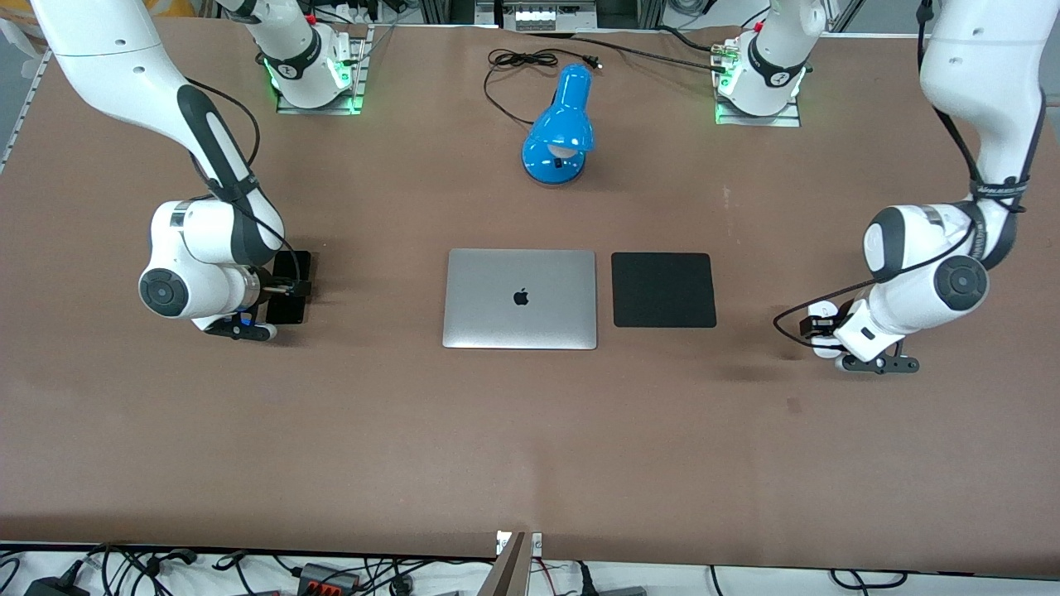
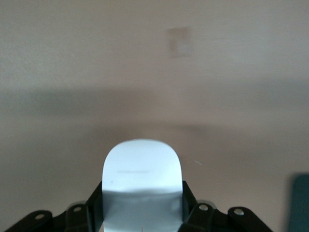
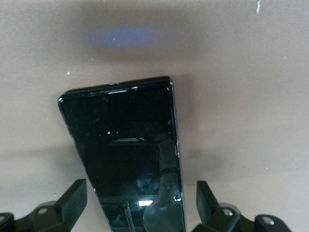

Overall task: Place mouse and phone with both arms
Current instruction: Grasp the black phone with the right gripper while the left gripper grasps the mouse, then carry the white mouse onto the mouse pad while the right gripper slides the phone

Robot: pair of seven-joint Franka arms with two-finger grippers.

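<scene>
The right end effector [image 1: 286,289] is low over the phone [image 1: 291,285] at the right arm's end of the worktop [image 1: 530,430]. In the right wrist view its fingers [image 3: 72,200] stand apart, one on each long side of the phone [image 3: 128,154], with a gap showing on both sides; they do not touch it. The phone lies flat on the worktop, glossy face up.

The left end effector [image 1: 820,329] is low at the left arm's end of the worktop, over the mouse [image 1: 824,349], which shows only as a small white patch under the wrist in the front view. In the left wrist view the mouse [image 2: 143,183] sits between the fingers [image 2: 92,205], which press against its two sides, so the end effector is clamped on the mouse. The mouse is clear of the worktop.

Between the two arms, near the middle, lies a closed laptop [image 1: 520,299] with a black pad [image 1: 663,290] just beside it toward the left arm's end, a narrow strip of worktop between them. A blue lamp [image 1: 561,126] stands farther from the front camera than the laptop.
</scene>
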